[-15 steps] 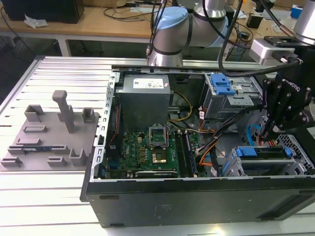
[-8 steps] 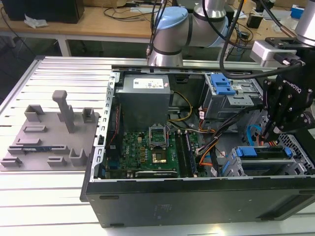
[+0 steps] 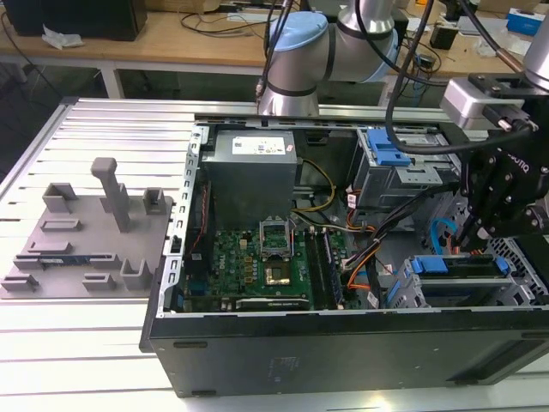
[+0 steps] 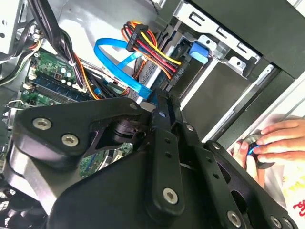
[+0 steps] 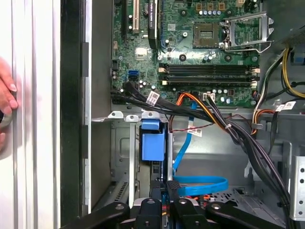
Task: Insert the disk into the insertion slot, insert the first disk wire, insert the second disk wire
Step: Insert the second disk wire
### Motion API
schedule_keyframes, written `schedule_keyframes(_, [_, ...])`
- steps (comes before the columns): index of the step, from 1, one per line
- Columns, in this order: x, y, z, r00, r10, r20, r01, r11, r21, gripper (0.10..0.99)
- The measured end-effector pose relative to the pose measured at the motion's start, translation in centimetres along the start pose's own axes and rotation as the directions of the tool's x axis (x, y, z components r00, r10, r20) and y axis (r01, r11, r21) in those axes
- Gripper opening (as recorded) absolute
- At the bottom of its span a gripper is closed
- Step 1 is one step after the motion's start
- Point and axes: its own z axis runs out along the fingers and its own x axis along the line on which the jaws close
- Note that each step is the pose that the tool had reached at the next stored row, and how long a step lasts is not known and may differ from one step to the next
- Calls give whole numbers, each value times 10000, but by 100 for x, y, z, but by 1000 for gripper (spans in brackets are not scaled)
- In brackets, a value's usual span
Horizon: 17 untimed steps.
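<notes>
The disk (image 3: pixel 467 267), in its blue carrier (image 3: pixel 428 264), lies inside the low grey insertion slot (image 3: pixel 515 292) at the exterior view's right. The carrier's blue tab (image 5: pixel 152 141) faces the first wrist view. My gripper (image 3: pixel 474 237) hangs just over the disk's back edge. Its black fingers (image 4: pixel 164 119) are shut on the plug end of the second disk wire (image 4: pixel 116 51), a blue loop (image 5: pixel 202 185) that runs into my gripper (image 5: pixel 164 190). The first disk wire (image 4: pixel 151 44), red, orange and black, ends in a black plug (image 4: pixel 173 72) at the disk's edge beside the fingers.
The open computer case (image 3: pixel 343 352) holds a motherboard (image 3: pixel 257 262), a power supply (image 3: pixel 250 167) and a taller bay with a blue latch (image 3: pixel 388 150). Black cable bundles (image 5: pixel 238 138) cross near the slot. A person's hand (image 4: pixel 274 138) rests outside the case wall. A grey fixture (image 3: pixel 81 232) stands on the table.
</notes>
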Motion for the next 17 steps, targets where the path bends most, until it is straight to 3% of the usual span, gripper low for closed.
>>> schedule_keyframes(4, [12, 0, 15, 9998, 187, 91, -187, 9998, -15, 161])
schedule_keyframes(7, [19, 0, 24, 9994, 210, 263, -209, 9998, -20, 161])
schedule_keyframes(17, [36, 0, 35, 9994, 210, 267, -209, 9998, -21, 161])
